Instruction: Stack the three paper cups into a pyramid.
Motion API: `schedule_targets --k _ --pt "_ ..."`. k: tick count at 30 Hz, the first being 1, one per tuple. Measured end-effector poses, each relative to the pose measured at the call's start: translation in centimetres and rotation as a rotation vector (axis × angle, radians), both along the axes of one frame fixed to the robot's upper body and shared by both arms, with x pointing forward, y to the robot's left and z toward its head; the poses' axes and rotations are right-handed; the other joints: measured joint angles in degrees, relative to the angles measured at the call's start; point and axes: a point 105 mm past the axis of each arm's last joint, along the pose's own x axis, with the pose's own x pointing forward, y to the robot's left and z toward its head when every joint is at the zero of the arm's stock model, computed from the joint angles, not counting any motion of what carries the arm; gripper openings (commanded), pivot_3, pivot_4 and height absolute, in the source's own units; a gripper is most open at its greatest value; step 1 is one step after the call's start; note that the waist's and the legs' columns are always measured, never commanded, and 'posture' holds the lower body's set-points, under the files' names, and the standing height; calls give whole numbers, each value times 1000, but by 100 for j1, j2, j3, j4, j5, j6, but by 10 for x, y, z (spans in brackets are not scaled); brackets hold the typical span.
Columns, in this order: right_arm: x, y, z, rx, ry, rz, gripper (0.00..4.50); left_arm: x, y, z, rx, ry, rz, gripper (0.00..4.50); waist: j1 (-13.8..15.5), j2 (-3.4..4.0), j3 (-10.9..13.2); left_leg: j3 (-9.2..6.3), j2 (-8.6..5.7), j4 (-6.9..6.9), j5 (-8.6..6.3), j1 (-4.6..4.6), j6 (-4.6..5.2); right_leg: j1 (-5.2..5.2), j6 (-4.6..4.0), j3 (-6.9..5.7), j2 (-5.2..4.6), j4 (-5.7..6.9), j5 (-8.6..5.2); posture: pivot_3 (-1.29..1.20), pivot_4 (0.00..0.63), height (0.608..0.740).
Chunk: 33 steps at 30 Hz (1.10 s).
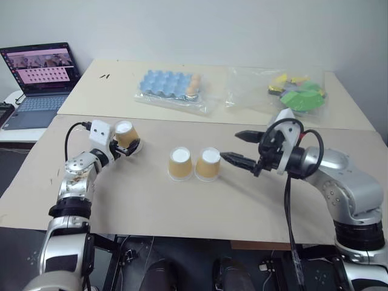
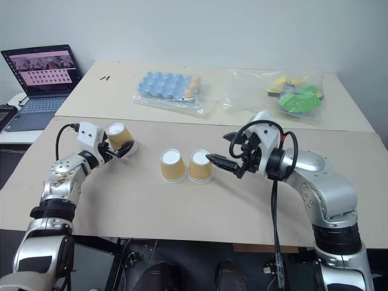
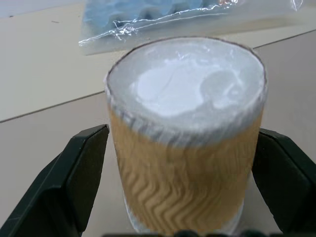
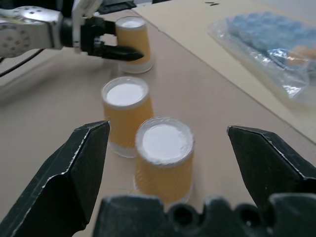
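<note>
2 cups (image 1: 194, 163) stand upside down, touching; left gripper (image 1: 128, 145) straddles the third cup (image 1: 125, 135), fingers spread; right gripper (image 1: 242, 148) gapes empty.

Three paper cups, tan ribbed sides, white bases, all upside down on the tabletop (image 1: 151, 200), rims down. Two stand side by side mid-table, touching or nearly so: left cup of the pair (image 1: 180, 163), right cup of the pair (image 1: 208, 163). Third cup (image 1: 126, 136) stands apart to the left, upright on its rim. No pyramid formed; none stacked.
</note>
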Motion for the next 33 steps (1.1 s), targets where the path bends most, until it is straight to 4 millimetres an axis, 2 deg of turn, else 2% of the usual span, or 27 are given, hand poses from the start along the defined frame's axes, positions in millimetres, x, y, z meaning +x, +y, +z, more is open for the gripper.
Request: schedule_targets --k 4,10,13,15,17,22,26,29,30,31,33 --pt "-9 5 -3 -7 22 62 4451 5 -12 4 -8 -6 -51 4500 -10 -1 1 -5 1 7 0 2 0 1 1 0 -1 -1 0 0 150 706" --pt "-11 8 -11 -18 48 73 4451 9 -19 7 -25 -6 -74 4500 -38 -3 1 -9 0 9 0 1 0 1 1 0 -2 1 0 0 150 706" --pt "-11 10 -13 -20 53 71 4500 10 -19 6 -27 -2 -75 3829 -46 -4 1 -10 0 9 0 1 0 1 1 0 -1 2 0 0 150 706" --pt "-10 10 -13 -19 53 67 4500 9 -19 5 -28 1 -75 3022 -44 -4 1 -10 0 9 0 1 0 1 1 0 -2 1 0 0 150 706" --pt "-10 10 -13 -19 53 67 4500 9 -19 5 -28 1 -75 2493 -45 -4 1 -10 0 10 0 1 0 2 1 0 -2 1 0 0 150 706" --pt "-9 10 -15 -20 56 63 4500 10 -18 6 -27 -2 -72 2493 -44 -4 1 -11 0 11 0 1 0 2 1 -1 -2 1 0 0 150 706" --pt "-6 8 -16 -22 61 51 4500 10 -26 21 -20 -42 -108 2493 -38 -10 4 -13 0 12 0 -3 0 1 1 -3 -2 2 0 0 150 706" --pt "-3 8 -18 -33 54 36 4500 7 -69 65 -68 -135 -286 2493 17 -17 9 -32 10 42 -1 -37 2 0 1 -33 -2 7 0 0 150 706" --pt "-1 7 -20 -39 56 26 4500 0 -91 89 -102 -172 -387 2493 32 -22 12 -34 12 55 -2 -50 3 -1 2 -45 -2 8 0 0 150 706" --pt "0 8 -21 -45 55 23 4500 -8 -108 108 -125 -193 -478 2493 36 -22 12 -39 16 70 -3 -63 6 -3 2 -56 -1 8 0 0 150 706" --pt "1 8 -23 -51 50 14 4500 -37 -145 150 -134 -245 -703 2493 27 -21 11 -51 17 77 -4 -72 7 -6 4 -60 -2 8 -1 0 150 706"
